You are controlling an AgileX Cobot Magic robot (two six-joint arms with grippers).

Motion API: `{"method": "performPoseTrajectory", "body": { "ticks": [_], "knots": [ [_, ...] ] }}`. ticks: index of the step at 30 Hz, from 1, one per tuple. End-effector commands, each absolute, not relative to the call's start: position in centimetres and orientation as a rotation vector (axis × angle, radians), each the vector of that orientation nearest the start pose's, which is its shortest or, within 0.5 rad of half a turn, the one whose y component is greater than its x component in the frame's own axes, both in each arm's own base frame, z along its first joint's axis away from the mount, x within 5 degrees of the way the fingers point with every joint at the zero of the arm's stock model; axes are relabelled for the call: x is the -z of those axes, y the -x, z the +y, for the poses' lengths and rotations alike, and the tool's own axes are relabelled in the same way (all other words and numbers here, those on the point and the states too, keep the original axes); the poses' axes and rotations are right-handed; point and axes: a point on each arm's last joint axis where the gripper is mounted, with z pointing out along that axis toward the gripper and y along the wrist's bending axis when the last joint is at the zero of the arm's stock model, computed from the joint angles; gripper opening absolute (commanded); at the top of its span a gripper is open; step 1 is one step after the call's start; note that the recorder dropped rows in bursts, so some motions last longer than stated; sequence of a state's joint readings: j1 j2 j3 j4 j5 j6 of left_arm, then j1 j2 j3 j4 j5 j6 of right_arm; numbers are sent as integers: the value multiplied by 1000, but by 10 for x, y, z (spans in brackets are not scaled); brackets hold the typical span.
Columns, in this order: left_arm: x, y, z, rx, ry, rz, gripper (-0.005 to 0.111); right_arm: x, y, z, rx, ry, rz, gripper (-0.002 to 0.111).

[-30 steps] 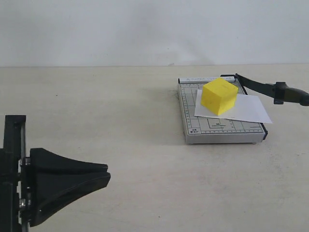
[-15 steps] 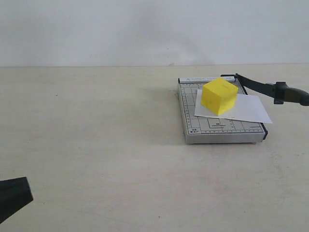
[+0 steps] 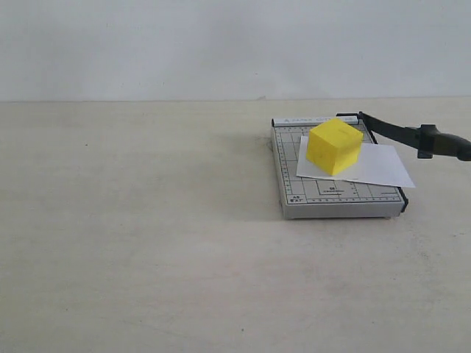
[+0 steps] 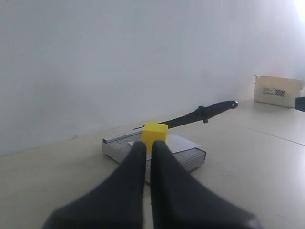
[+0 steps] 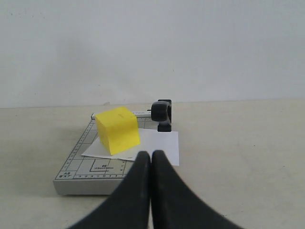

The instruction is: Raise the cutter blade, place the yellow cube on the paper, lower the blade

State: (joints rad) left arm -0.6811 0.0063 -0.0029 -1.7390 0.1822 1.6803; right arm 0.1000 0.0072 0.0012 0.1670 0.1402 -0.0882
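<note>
The yellow cube point(image 3: 334, 147) rests on the white paper point(image 3: 375, 168), which lies skewed on the grey gridded trimmer point(image 3: 316, 193). The cutter blade point(image 3: 412, 136) is raised, its black handle sticking out past the trimmer's right side. Neither gripper shows in the exterior view. In the left wrist view my left gripper point(image 4: 147, 145) is shut and empty, well short of the cube point(image 4: 155, 135) and blade point(image 4: 200, 114). In the right wrist view my right gripper point(image 5: 151, 156) is shut and empty, in front of the trimmer point(image 5: 86, 167), cube point(image 5: 117, 130), paper point(image 5: 157, 145) and blade handle point(image 5: 161, 113).
A small cardboard box point(image 4: 278, 91) stands at the far side of the beige table point(image 3: 147, 220) in the left wrist view. A pale wall runs behind the table.
The left gripper, at the lower left of the exterior view a second ago, has withdrawn out of that view. Cube, paper and raised blade have not moved.
</note>
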Motion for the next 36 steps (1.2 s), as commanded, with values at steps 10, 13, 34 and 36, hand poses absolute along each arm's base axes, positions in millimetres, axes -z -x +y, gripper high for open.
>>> {"method": "performPoseTrajectory", "body": {
  "ticks": [10,13,34,36],
  "knots": [
    [-216,-32,-47,776,-545,1394,4,-201,-56,8,-156,34,1614,0],
    [-216,-32,-48,779,-548,1392,4,-201,-56,8,-156,34,1614,0],
    [-203,-27,-52,376,-1020,1252,4,-201,-56,8,-156,34,1614,0],
    [-203,-27,-52,386,-1015,1254,4,-201,-56,8,-156,34,1614,0]
  ]
}}
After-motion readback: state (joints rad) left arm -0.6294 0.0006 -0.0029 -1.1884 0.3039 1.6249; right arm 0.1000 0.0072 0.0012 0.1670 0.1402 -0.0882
